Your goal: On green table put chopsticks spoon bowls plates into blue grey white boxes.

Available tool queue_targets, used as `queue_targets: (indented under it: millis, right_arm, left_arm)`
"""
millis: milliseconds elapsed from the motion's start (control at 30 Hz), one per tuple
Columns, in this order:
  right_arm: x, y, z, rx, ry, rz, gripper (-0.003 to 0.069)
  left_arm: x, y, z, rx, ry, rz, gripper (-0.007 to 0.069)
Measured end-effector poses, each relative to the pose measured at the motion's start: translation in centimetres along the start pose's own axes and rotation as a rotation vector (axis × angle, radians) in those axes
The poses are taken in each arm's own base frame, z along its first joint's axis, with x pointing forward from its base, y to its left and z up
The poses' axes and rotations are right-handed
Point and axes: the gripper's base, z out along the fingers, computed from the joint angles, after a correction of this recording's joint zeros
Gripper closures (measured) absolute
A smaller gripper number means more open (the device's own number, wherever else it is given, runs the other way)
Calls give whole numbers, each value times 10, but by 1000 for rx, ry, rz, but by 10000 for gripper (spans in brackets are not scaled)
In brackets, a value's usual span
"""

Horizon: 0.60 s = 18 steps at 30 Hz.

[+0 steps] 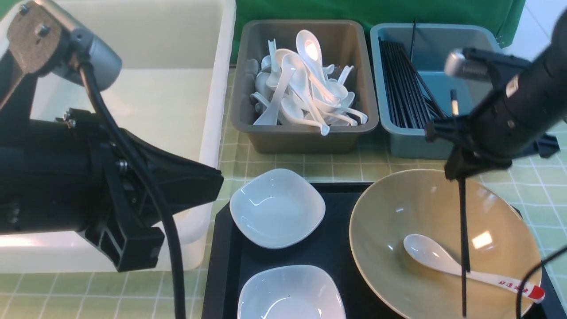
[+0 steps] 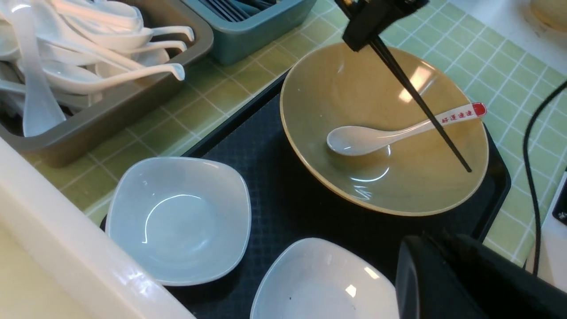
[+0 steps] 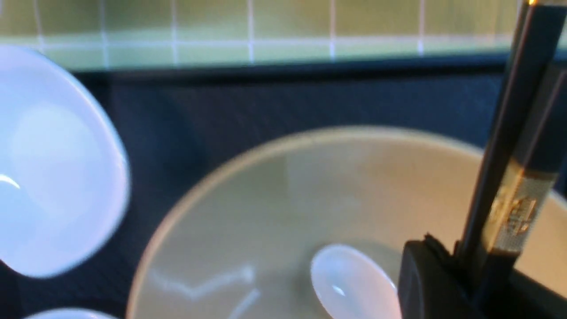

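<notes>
In the front view, the right gripper (image 1: 458, 170) is closed on the chopsticks (image 1: 463, 230). They hang almost straight down over the bowl (image 1: 412, 208), with the thin ends low. The spoon (image 1: 436, 257) lies inside the bowl, its red handle tip at the rim. The bowl and the two plates (image 1: 277, 208) stand on the black tray (image 1: 336, 248), on the green table (image 1: 545, 190). To their left stands the white tub (image 1: 219, 88), and behind them stand the grey box (image 1: 305, 141) full of plain white spoons (image 1: 305, 84), and the blue box (image 1: 409, 141) with black sticks (image 1: 401, 88). The left gripper (image 1: 195, 181) is over the tub's near corner (its jaws are shut on nothing).

The left wrist view shows something the front view does not: the chopsticks are slanted and cross above the spoon's handle. Whether their ends touch the bowl, I cannot tell.

The right wrist view is blurred but very near. Only here the gold band (image 3: 516, 212) is seen clearly, just above the gripping finger.
</notes>
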Motion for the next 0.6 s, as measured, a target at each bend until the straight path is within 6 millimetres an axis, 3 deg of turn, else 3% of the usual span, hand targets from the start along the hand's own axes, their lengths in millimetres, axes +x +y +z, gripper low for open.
queue_targets:
  millis: [333,600]
  right_arm:
    - [-38,22,6,-110,67,38,602]
    - [-73,6,9,-245,69,168,602]
  left_arm:
    - [0,0,0,1,-1,-1,624]
    - [0,0,0,2,0,-1,624]
